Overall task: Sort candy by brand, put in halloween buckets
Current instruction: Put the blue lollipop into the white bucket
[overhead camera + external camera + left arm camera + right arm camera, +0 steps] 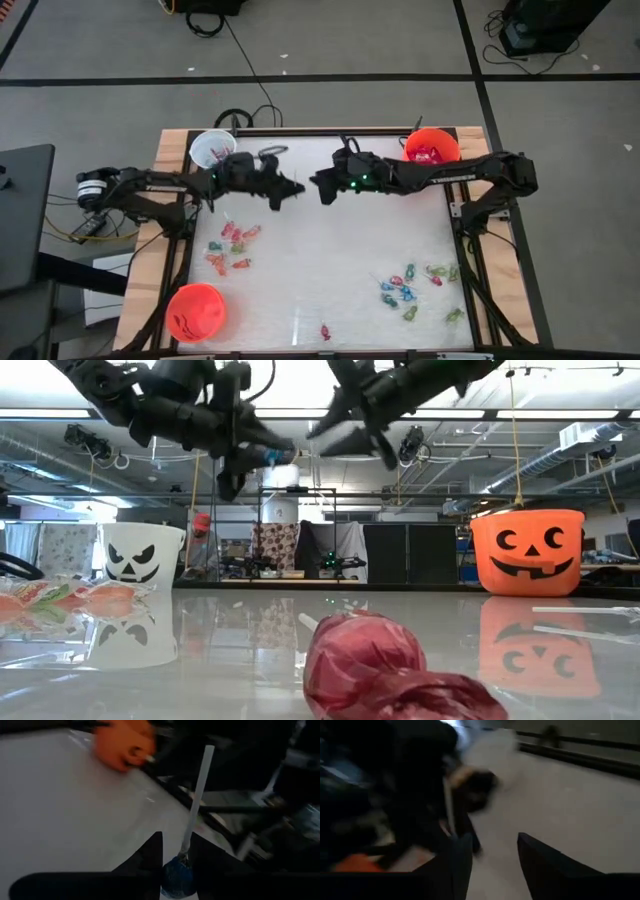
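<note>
Dark jointed arms (150, 185), green indicator lights

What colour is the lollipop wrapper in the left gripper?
Blue: the lollipop has a white stick, pinched in the left gripper. Left wrist view shows it best.

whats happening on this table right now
Two robot arms meet above the middle of the table. The left pincer is shut on a blue lollipop, stick pointing away, while the right pincer stands open and empty close by. Candy lies in loose clusters on the table, with a white bucket and two orange buckets at its corners.
</note>
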You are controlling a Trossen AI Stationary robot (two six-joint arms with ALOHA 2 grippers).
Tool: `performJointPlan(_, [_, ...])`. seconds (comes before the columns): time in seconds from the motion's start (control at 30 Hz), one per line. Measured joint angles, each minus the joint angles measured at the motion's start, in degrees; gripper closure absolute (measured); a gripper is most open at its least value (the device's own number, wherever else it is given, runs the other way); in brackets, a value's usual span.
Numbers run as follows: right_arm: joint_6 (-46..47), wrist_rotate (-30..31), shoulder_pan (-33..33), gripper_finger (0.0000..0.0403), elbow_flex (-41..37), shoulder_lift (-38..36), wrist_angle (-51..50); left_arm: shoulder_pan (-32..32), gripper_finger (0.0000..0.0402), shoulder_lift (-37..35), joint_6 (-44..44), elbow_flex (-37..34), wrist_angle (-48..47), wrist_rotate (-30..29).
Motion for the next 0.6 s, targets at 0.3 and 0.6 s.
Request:
performJointPlan(0.3, [-5.9, 0.9, -3.3, 0.0226, 0.0, -3.7, -12.9, 19.8, 0.0314, -8.4, 6.8, 4.9, -25.3, -0.4])
performJointPlan(0.6, [-9.2, -3.7, -8.3, 0.0226, -0.7, -3.3, -13.5, 33.8, 0.0313, -8.9, 15.8, 16.1, -55.4, -8.6])
